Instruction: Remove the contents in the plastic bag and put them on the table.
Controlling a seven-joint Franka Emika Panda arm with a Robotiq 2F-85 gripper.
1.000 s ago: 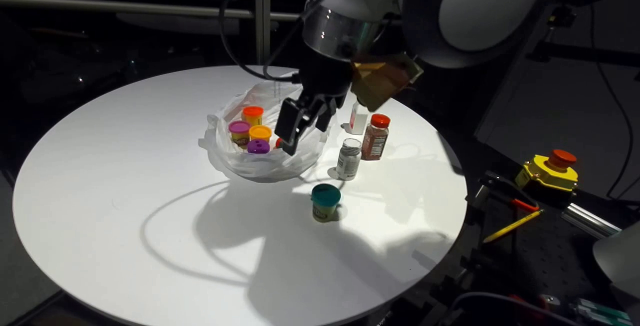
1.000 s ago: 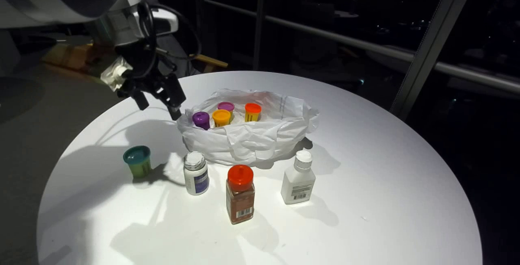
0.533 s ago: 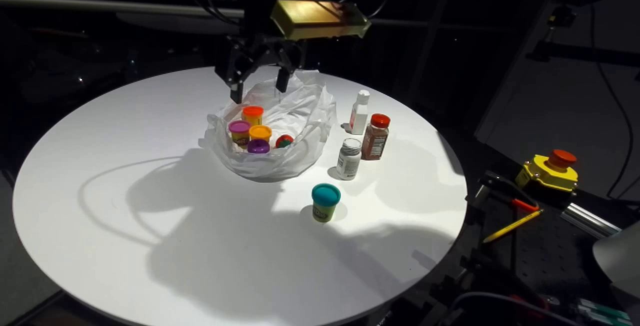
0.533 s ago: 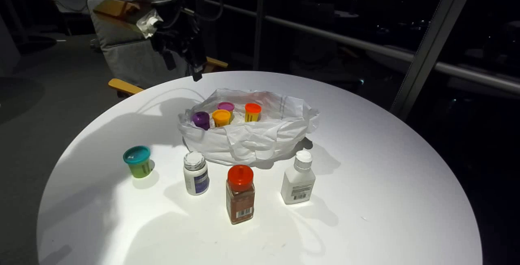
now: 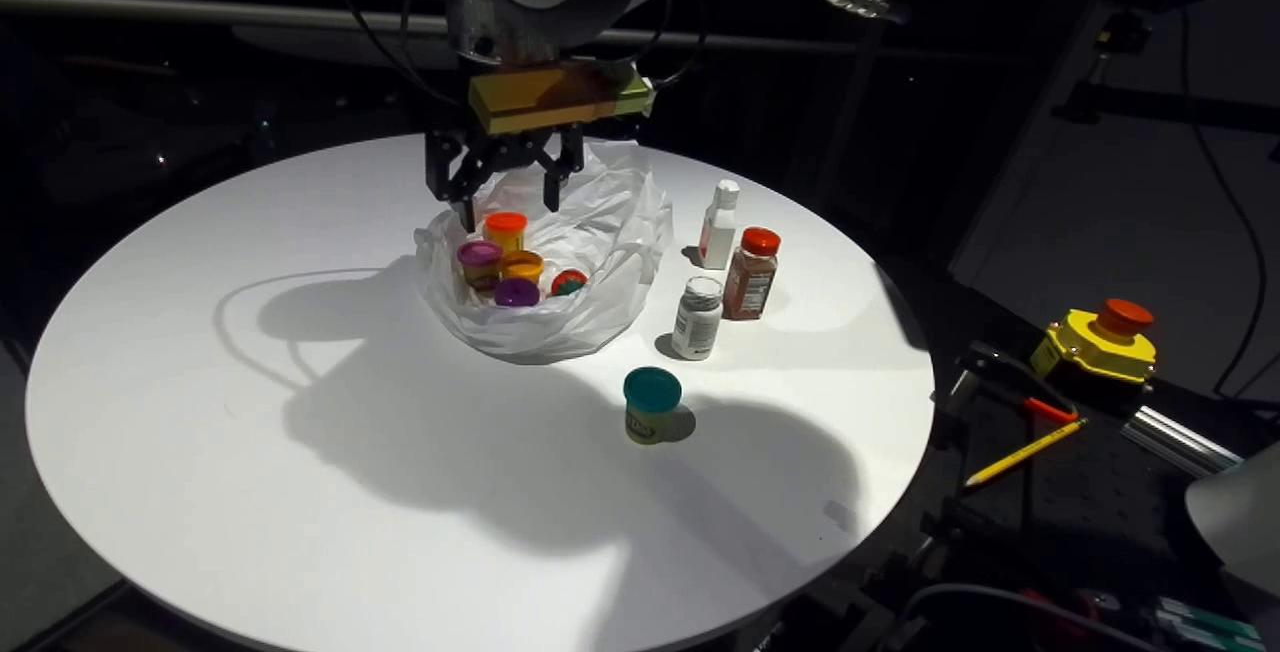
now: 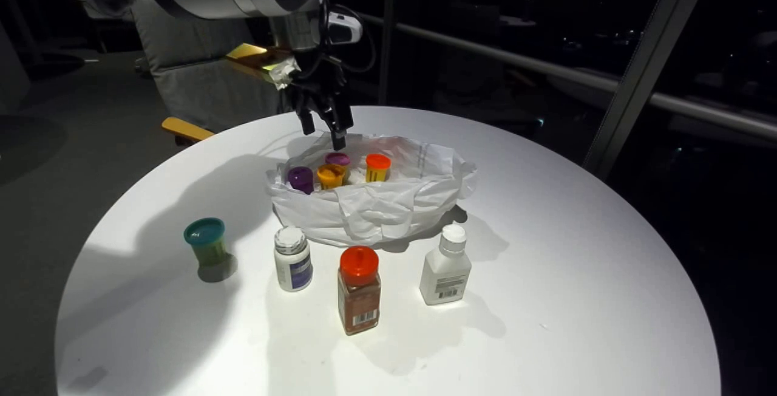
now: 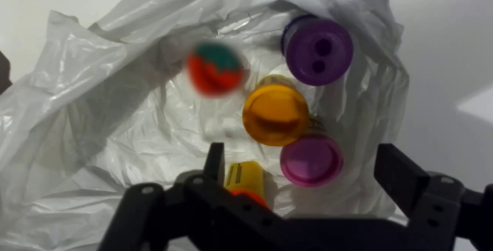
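My gripper is open and empty, pointing down above the plastic bag. In the wrist view the pink-purple-lidded pot lies between the open fingers, below them. The orange-red-lidded pot is partly hidden behind one finger. The yellow-orange-lidded pot, the dark purple two-holed thing and a red-and-green thing also sit in the bag. On the white table stand the teal-lidded pot, a round white bottle, a brown red-capped bottle and a flat white bottle.
The bag's crinkled wall stands up around the pots. The bottles stand close along one side of the bag. A yellow box with a red button and a pencil lie on a dark surface beside the table. A chair stands behind the table.
My gripper has swung from beside the bag to above it and levelled to point downward. It stays open. The pots, bottles and bag have not moved.
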